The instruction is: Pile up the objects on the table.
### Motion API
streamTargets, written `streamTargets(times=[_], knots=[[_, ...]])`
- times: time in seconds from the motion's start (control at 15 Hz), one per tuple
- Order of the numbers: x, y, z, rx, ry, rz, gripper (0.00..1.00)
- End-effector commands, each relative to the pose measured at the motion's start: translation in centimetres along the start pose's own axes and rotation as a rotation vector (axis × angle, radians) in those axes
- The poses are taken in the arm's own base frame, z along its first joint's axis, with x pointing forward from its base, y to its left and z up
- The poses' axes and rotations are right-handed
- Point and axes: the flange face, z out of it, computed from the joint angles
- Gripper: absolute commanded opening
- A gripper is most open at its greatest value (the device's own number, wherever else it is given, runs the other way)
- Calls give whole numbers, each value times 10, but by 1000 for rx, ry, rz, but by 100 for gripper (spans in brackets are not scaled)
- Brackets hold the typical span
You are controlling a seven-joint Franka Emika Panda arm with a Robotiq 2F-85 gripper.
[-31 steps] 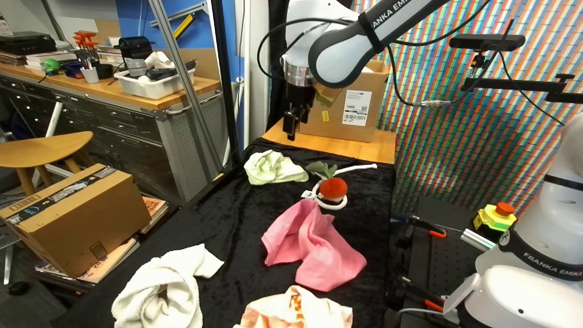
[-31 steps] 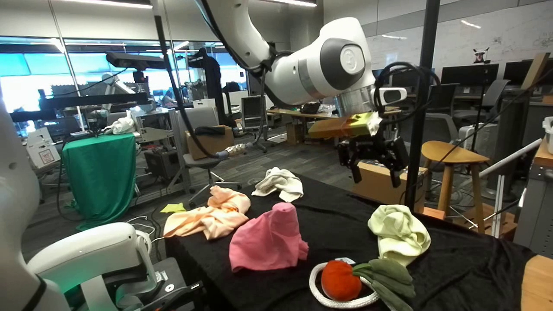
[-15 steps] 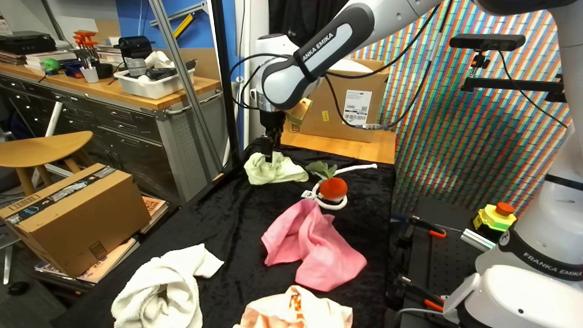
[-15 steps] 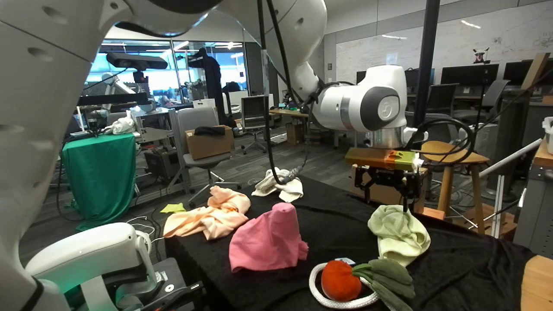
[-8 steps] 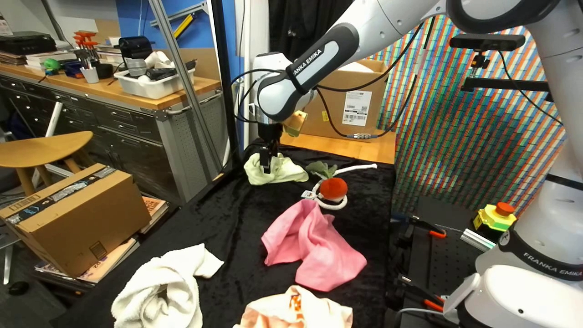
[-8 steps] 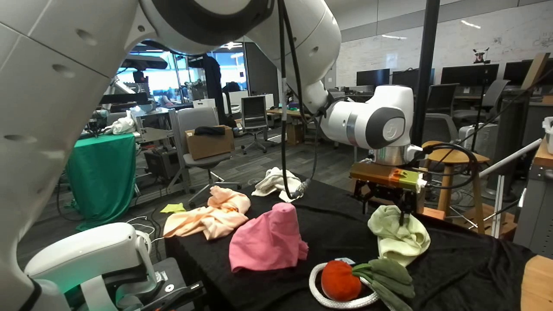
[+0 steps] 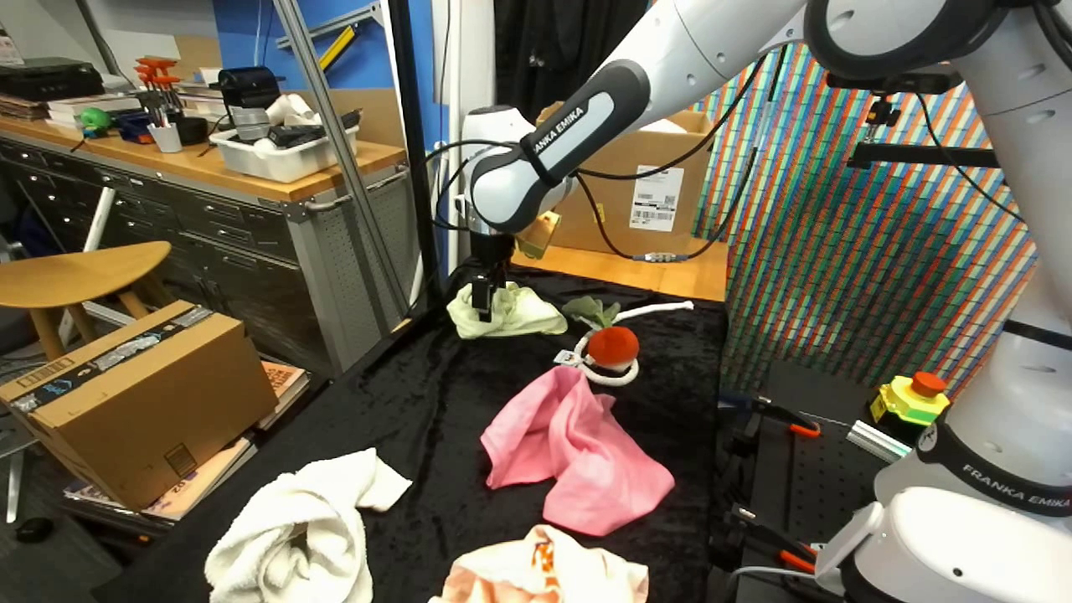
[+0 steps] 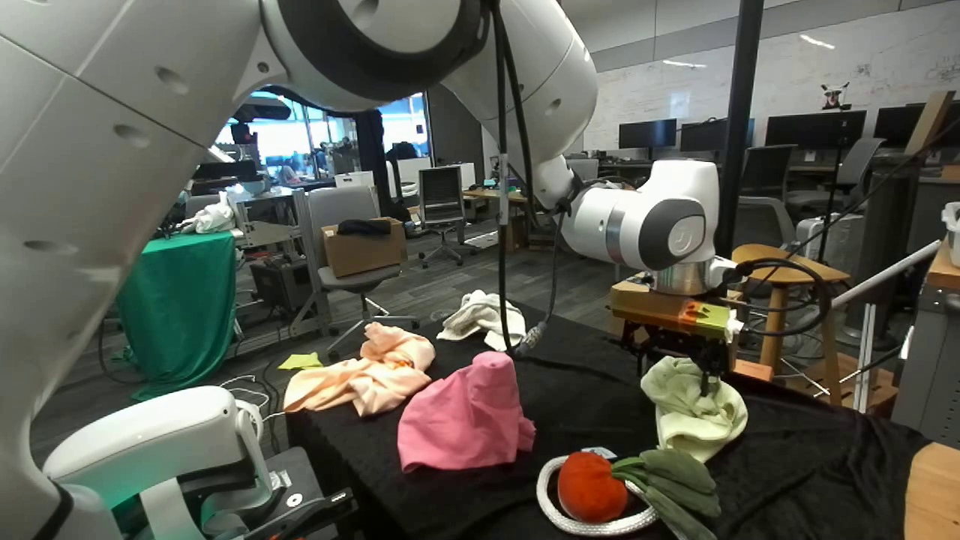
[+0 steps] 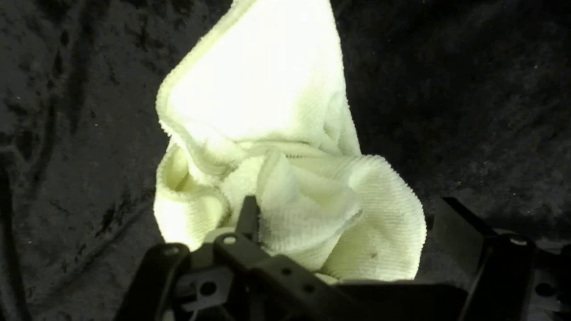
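Note:
My gripper (image 9: 350,207) is open, low over the pale yellow-green cloth (image 9: 263,98). In the wrist view one finger (image 9: 248,218) sinks into the folds; the opposite one stands past the cloth's edge, with bunched fabric between them. On the black-draped table (image 7: 402,419) this cloth lies at the far end. Nearer in that exterior view are the pink cloth (image 7: 578,461), the white cloth (image 7: 301,536) and the orange-and-white cloth (image 7: 502,578), which is cut off by the frame. The small red item (image 8: 592,487) sits inside a loop of white cord (image 8: 546,495). All lie apart.
Green leaves (image 8: 675,480) extend from beside the red item toward the yellow-green cloth. A cardboard box (image 7: 620,209) stands behind the table's far end. A black post (image 8: 739,135) rises beside the table near my arm. Another box (image 7: 142,402) sits off the table's side.
My arm has swung over to the pale yellow-green cloth and come down, the open gripper now reaching into its folds. That cloth has shifted very slightly; the other objects have stayed put.

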Motion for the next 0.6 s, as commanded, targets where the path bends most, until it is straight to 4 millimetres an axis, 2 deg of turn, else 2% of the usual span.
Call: streamTargets(times=[0.0,0.33,0.4,0.53], knots=[[13,1,8,-58,44,52,100],[13,-1,25,-105,38,98,100],[12,-1,26,-103,33,106,78],[11,-1,27,-95,26,120,66]])
